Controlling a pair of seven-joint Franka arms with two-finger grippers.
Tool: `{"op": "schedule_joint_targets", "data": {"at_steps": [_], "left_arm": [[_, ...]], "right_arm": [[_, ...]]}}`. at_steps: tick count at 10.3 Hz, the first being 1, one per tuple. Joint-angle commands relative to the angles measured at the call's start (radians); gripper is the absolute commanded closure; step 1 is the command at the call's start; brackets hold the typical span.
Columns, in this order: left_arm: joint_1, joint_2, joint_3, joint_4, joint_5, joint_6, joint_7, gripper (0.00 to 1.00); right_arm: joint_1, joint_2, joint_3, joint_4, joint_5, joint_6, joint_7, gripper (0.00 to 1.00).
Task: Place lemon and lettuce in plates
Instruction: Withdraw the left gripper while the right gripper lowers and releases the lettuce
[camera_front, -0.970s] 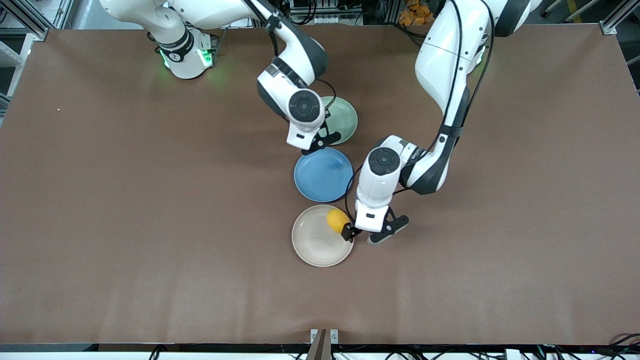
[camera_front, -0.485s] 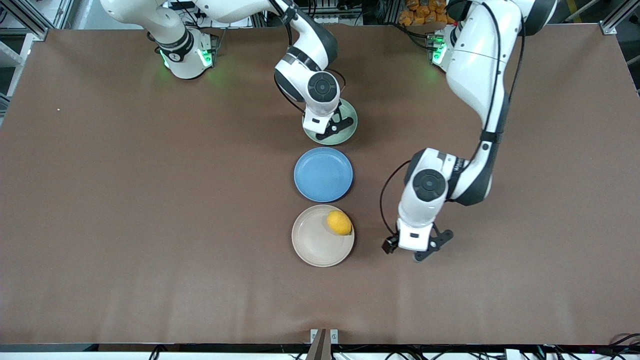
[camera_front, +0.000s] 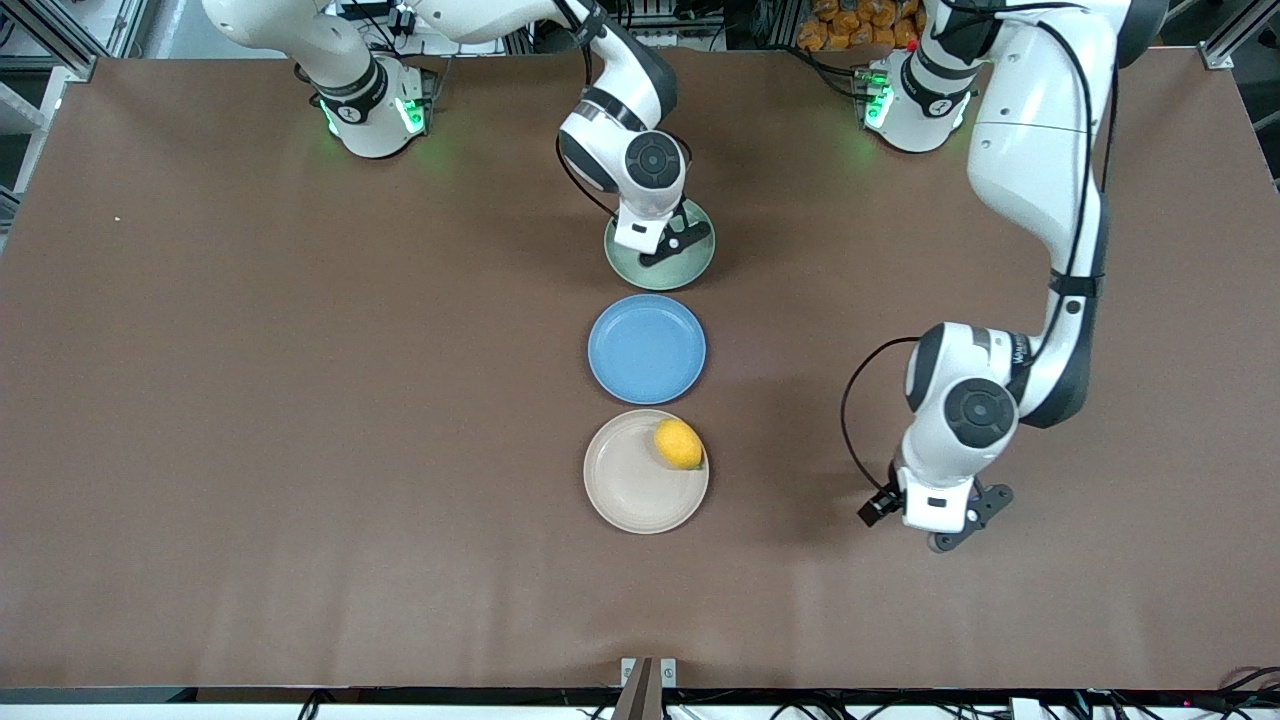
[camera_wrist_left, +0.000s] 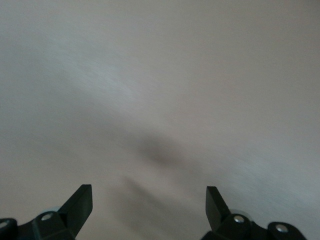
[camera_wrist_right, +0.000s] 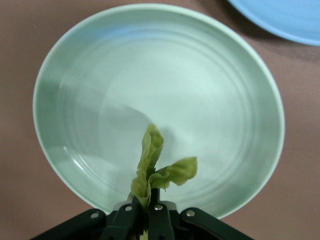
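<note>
The lemon (camera_front: 679, 444) lies in the beige plate (camera_front: 628, 488), near its rim on the side toward the left arm's end. My left gripper (camera_front: 926, 518) is open and empty over bare table, well away from that plate toward the left arm's end; the left wrist view shows its spread fingers (camera_wrist_left: 82, 202) over bare table only. My right gripper (camera_front: 657, 243) is over the mint green plate (camera_front: 640, 276). In the right wrist view it (camera_wrist_right: 150, 212) is shut on the lettuce (camera_wrist_right: 155, 167), which hangs just above the plate (camera_wrist_right: 200, 90). The hand hides the lettuce in the front view.
An empty blue plate (camera_front: 646, 348) sits between the mint green plate and the beige plate; its edge shows in the right wrist view (camera_wrist_right: 285, 20). The three plates stand in a line down the middle of the brown table (camera_front: 300, 400).
My left gripper let go of the lemon in the beige plate and swung away toward the left arm's end. My right gripper carried the lettuce from the blue plate's edge to over the mint green plate.
</note>
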Motion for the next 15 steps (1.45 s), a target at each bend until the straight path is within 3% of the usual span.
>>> {"op": "schedule_joint_targets", "data": {"at_steps": [1, 2, 3, 6, 10, 15], "left_arm": [[0.057, -0.059, -0.019, -0.077, -0.001, -0.022, 0.02, 0.0], [0.094, -0.093, -0.049, -0.111, -0.015, -0.021, 0.02, 0.0], [0.156, -0.13, -0.098, -0.156, -0.017, -0.013, 0.025, 0.0], [0.342, -0.275, -0.249, -0.394, -0.015, 0.126, 0.141, 0.0], [0.339, -0.42, -0.286, -0.587, -0.003, 0.226, 0.152, 0.0], [0.339, -0.582, -0.361, -0.77, 0.08, 0.274, 0.152, 0.0]], "right_arm": [[0.034, 0.016, -0.018, -0.008, -0.004, 0.047, 0.035, 1.0], [0.033, 0.027, -0.02, -0.003, -0.01, 0.052, 0.037, 0.87], [0.033, 0.027, -0.024, 0.0, -0.016, 0.05, 0.052, 0.01], [0.013, 0.018, -0.037, 0.073, -0.026, -0.043, 0.114, 0.0], [-0.059, 0.007, -0.043, 0.211, -0.049, -0.302, 0.054, 0.0], [-0.332, -0.025, -0.043, 0.391, -0.047, -0.623, -0.133, 0.0]]}}
